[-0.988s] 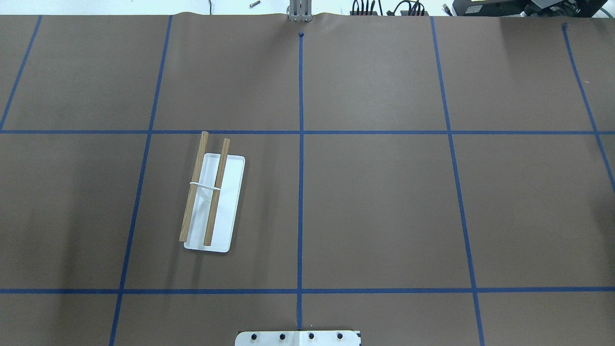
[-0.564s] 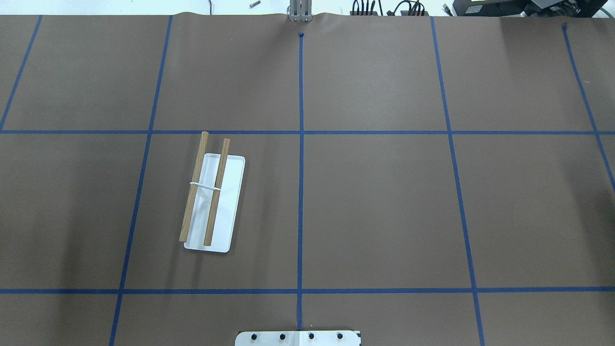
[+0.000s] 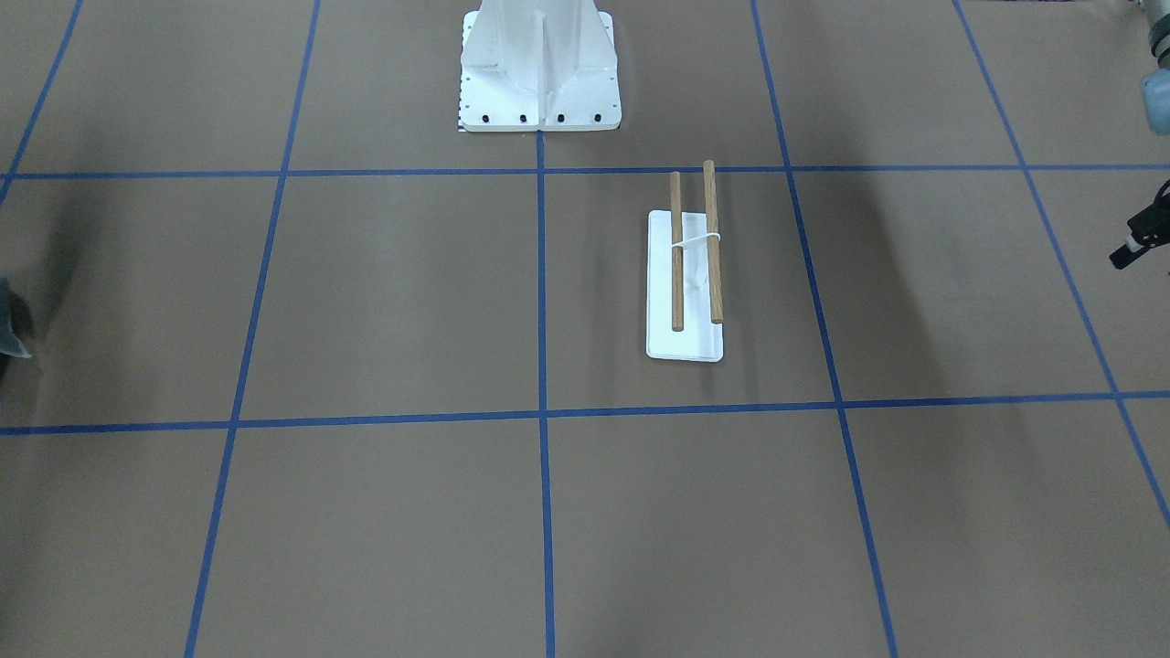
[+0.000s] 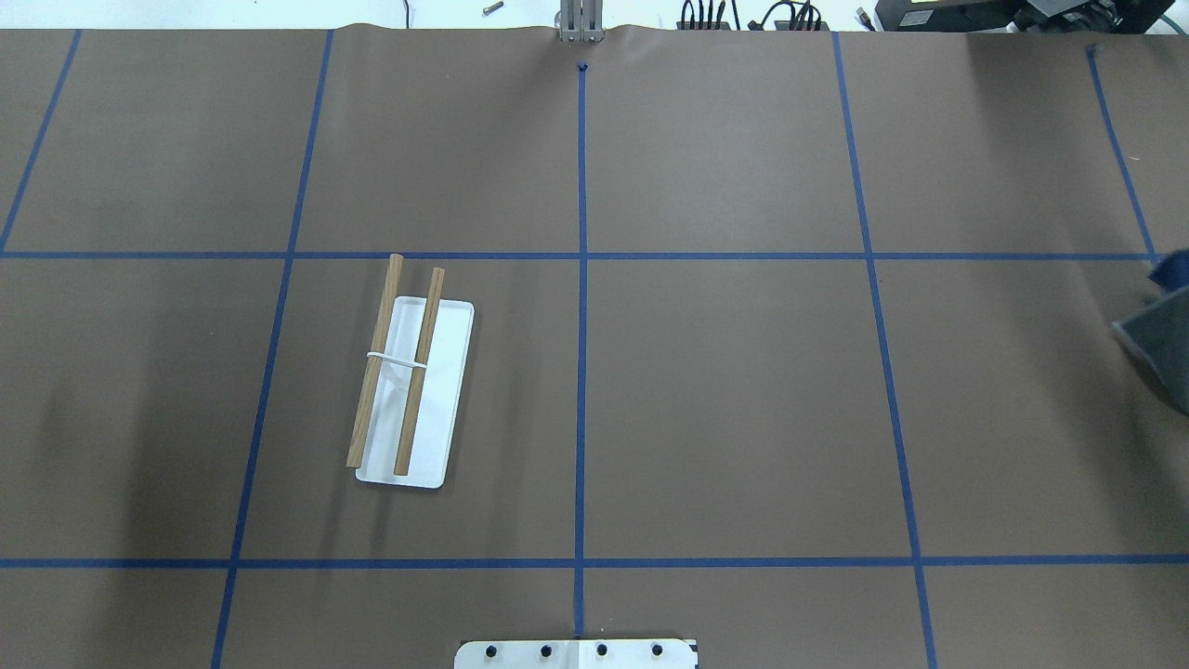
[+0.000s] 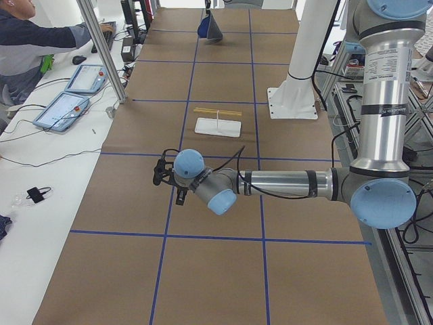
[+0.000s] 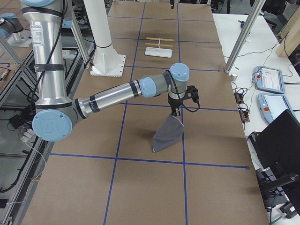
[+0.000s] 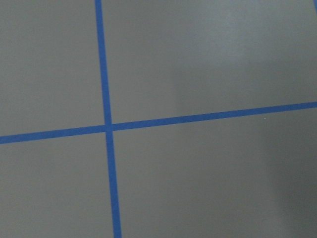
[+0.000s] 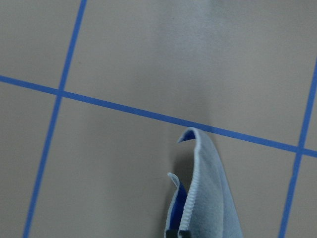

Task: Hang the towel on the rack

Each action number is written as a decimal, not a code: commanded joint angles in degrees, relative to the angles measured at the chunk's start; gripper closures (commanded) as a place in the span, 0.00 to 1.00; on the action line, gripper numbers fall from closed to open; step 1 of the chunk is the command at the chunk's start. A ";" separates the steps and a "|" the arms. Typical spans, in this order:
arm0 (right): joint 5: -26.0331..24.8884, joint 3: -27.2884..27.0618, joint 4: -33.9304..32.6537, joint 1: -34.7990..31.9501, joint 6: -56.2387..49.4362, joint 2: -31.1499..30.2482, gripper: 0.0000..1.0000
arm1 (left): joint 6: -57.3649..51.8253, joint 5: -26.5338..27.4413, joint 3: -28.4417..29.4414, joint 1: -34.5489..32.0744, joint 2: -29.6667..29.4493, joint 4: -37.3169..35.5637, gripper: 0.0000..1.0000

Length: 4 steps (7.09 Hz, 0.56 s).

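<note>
The rack [image 4: 413,390] is a white base with two wooden rails, left of the table's middle; it also shows in the front view [image 3: 686,283]. The towel [image 6: 168,136], grey with a blue reverse, hangs by one corner from my right gripper [image 6: 175,112], which is shut on it above the table's right part. The right wrist view shows the towel [image 8: 213,198] drooping from the fingertips. Only the towel's edge [image 4: 1161,339] shows overhead. My left gripper [image 5: 180,198] hovers over bare table, far left of the rack; it is open.
Brown paper with blue tape lines [image 4: 581,372] covers the table. The robot's white base [image 3: 539,73] stands at the bottom edge of the overhead view. An operator [image 5: 40,37] sits at a side bench with tablets [image 5: 64,108] beyond the table's long edge.
The towel has come into the overhead view at its right edge, where nothing showed before. The rack has not moved.
</note>
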State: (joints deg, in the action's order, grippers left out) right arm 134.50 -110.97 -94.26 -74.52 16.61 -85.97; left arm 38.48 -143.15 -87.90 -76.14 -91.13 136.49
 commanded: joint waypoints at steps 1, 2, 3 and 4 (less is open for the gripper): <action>-0.11 -6.78 -0.83 10.05 38.23 9.62 1.00 | 17.78 0.07 -0.34 4.85 -9.19 3.34 0.02; -1.16 -7.32 -3.62 13.57 53.63 17.69 1.00 | 21.34 -0.02 -0.95 5.73 -12.28 3.43 0.03; -5.87 -7.59 -6.70 18.31 65.62 24.99 1.00 | 21.90 1.02 -2.87 8.70 -14.14 3.61 0.03; -10.27 -7.42 -7.08 22.53 76.27 29.41 1.00 | 24.34 2.51 -3.67 9.77 -15.55 3.70 0.03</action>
State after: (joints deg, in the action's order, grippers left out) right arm 129.06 -118.23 -99.77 -57.23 78.56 -63.28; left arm 60.04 -142.04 -90.32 -68.24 -104.52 140.01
